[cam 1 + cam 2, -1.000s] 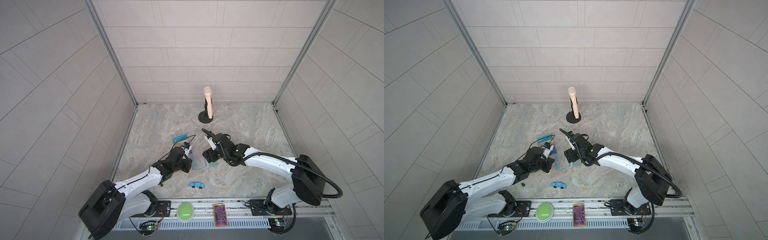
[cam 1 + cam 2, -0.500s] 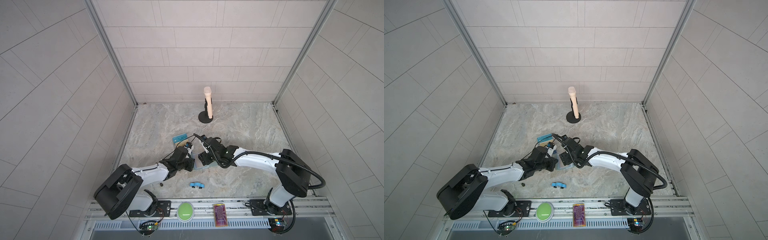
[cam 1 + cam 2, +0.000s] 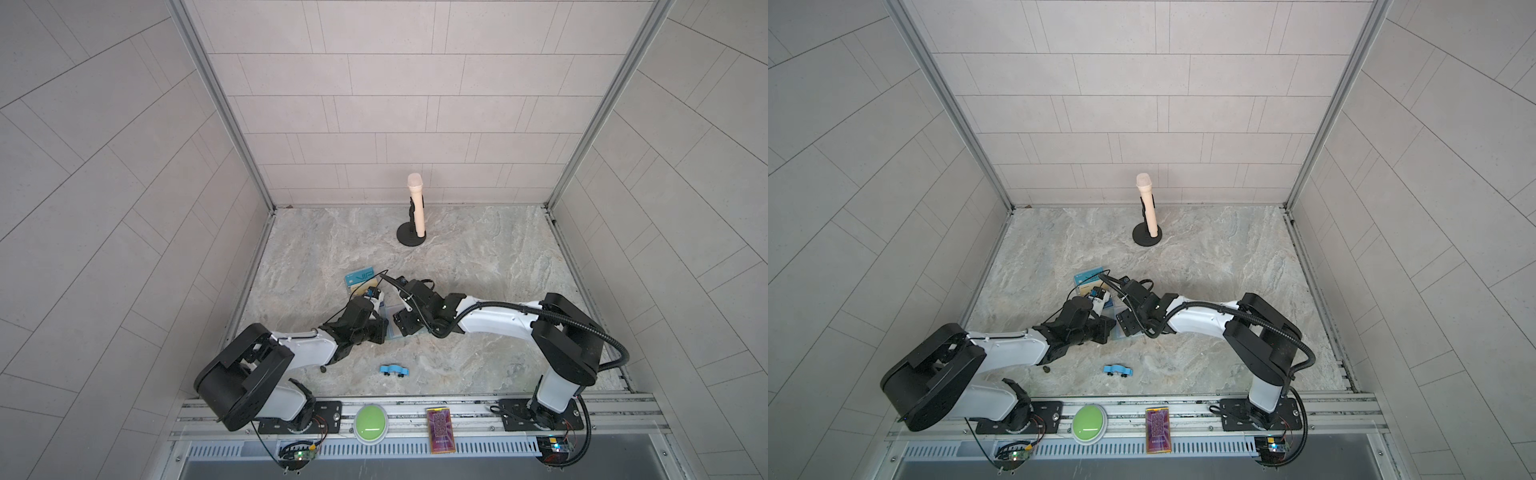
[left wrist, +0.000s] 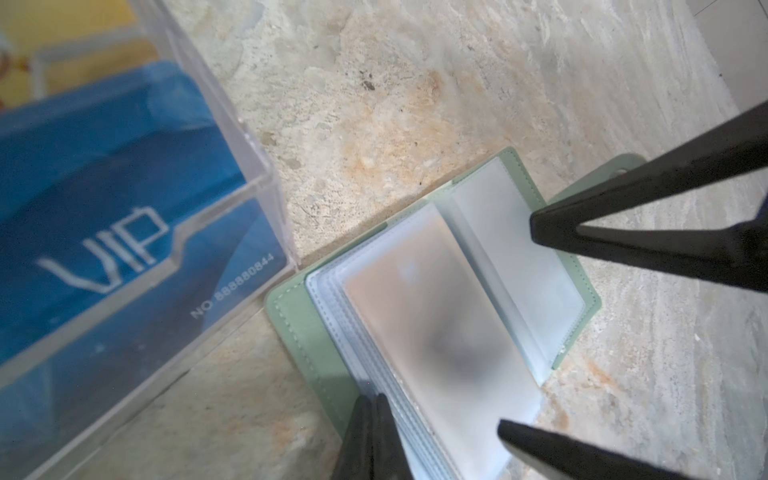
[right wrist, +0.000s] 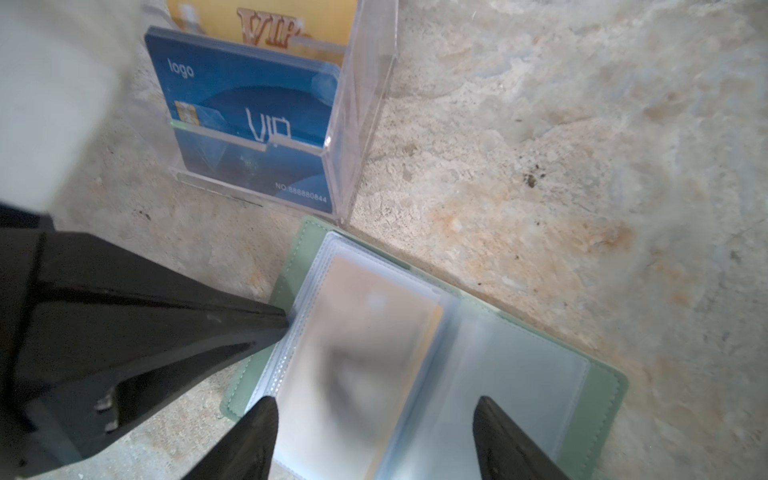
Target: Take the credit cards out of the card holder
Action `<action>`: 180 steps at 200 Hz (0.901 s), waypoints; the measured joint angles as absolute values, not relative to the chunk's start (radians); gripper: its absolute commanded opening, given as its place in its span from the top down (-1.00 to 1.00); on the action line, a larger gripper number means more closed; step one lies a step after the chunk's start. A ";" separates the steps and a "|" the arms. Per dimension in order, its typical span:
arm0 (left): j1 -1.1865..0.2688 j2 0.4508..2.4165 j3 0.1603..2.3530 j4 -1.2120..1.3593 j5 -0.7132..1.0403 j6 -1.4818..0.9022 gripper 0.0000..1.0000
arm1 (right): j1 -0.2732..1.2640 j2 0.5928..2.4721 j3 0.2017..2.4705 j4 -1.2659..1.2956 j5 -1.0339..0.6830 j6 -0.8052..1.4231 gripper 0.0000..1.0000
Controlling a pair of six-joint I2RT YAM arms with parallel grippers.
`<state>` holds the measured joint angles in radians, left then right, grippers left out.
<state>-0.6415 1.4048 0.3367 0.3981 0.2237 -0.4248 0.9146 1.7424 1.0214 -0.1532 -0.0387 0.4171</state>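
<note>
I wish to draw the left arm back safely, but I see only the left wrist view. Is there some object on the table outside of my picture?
Observer: Yes. In both top views a small blue toy car lies alone on the table, toward the front rail.
Operator: And farther back?
Observer: A pale microphone stands upright on a round black base, well beyond the clear stand.
Operator: What stands behind the blue VIP card?
Observer: In the right wrist view, a gold card with VIP lettering, one tier behind it.
</note>
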 measured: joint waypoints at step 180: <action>-0.659 1.442 0.258 0.596 0.222 -0.536 1.00 | 0.916 1.822 1.012 -0.074 -0.048 0.427 -0.64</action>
<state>-0.6594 1.4418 0.2584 0.5964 0.2218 -0.5358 0.9165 1.8217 1.0119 -0.0742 -0.0479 0.4271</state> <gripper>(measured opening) 0.044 0.815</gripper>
